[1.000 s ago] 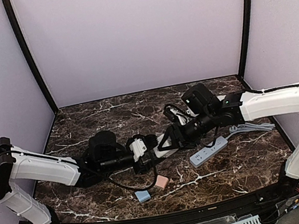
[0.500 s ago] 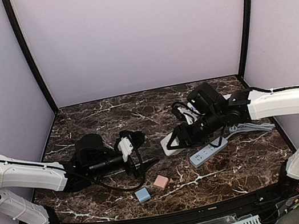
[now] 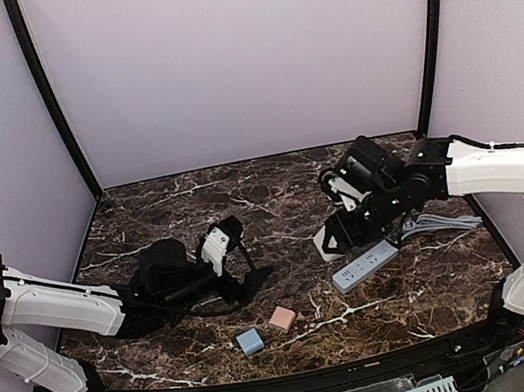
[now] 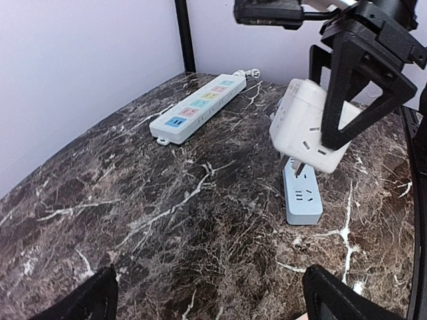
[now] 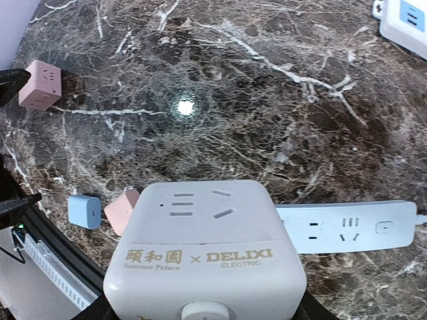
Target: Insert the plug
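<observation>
The right gripper [image 3: 338, 235] is closed partway on a white cube-shaped plug [image 3: 329, 243], its fingers clamped on two opposite sides. The plug hangs clear of the table [image 3: 193, 208] with its metal prongs pointing down. Directly beneath this gripper a pale power strip [image 3: 368, 265] lies flat on the table. The prongs sit close above the strip's end nearest the left gripper [image 3: 244, 257] – whether they touch a socket cannot be told. The left gripper is spread wide and holds nothing; it is well above the table, with the plug ahead of it and well apart. Beside it, toward the arm bases, a pink cube [image 3: 282, 317] and a blue cube [image 3: 250, 340] rest next to each other. Beyond the right gripper lies a second power strip [image 4: 197, 107] with coloured sockets
</observation>
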